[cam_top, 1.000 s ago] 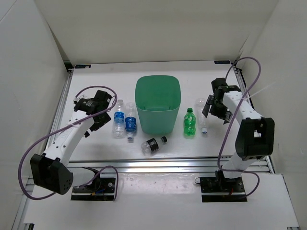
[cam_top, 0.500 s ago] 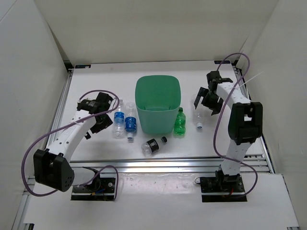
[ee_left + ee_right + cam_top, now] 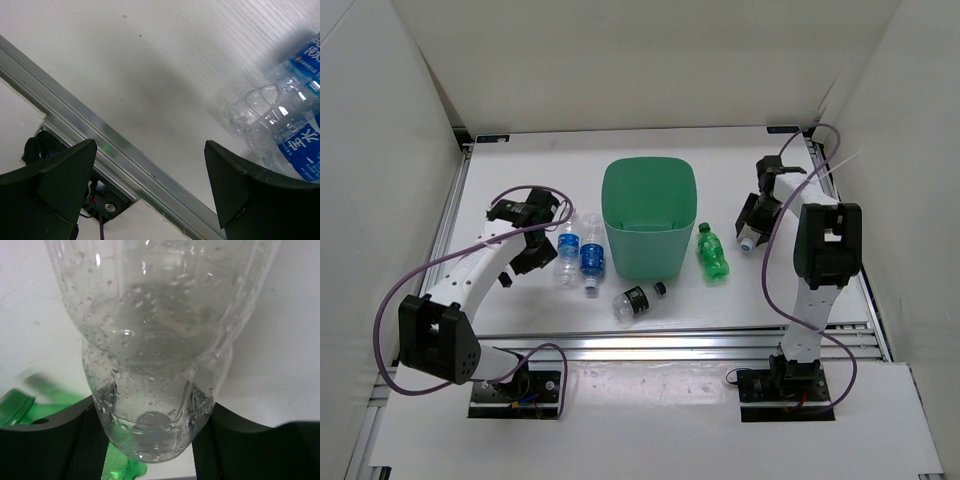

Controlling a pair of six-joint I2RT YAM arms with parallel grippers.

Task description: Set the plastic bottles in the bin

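White desk [image 3: 520, 170] carries the green plastic bin [image 3: 649, 250]. Right of it, the right fingers [image 3: 60, 440] seem to pinch the plain clear plastic bottle [image 3: 155, 315]; the left fingers [image 3: 50, 185] gape empty beside two blue-labelled bottles [image 3: 592, 255].

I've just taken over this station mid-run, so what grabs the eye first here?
The big green bin stands dead centre in the top view, with no bottle visible inside. The right gripper is clamped on a clear bottle, which fills the right wrist view, and a green bottle lies right of the bin. The left gripper hangs open next to two blue-labelled bottles left of the bin.
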